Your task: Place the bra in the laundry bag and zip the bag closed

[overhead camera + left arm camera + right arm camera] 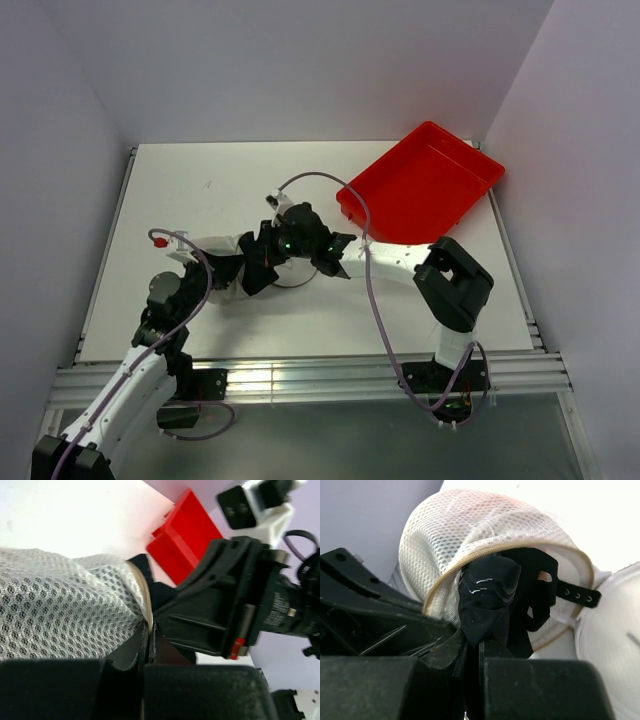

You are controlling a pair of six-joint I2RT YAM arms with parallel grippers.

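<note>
The white mesh laundry bag [470,525] lies on its side with its zip-edged mouth open. Its flat round lid [612,650] hangs open at the right. The black bra [490,587] sits half inside the mouth, with a hook strap sticking out to the right. My right gripper [479,642] is shut on the bra's lower fold. My left gripper [148,632] is shut on the bag's zip rim [142,587], with the mesh [55,610] spreading to its left. In the top view both grippers, left [258,265] and right [305,245], meet mid-table and partly hide the bag.
The red plastic tray [425,185] stands tilted at the back right, close behind the right wrist; it also shows in the left wrist view [182,535]. Grey walls close in on the left, back and right. The right arm's purple cable [372,290] loops over the table.
</note>
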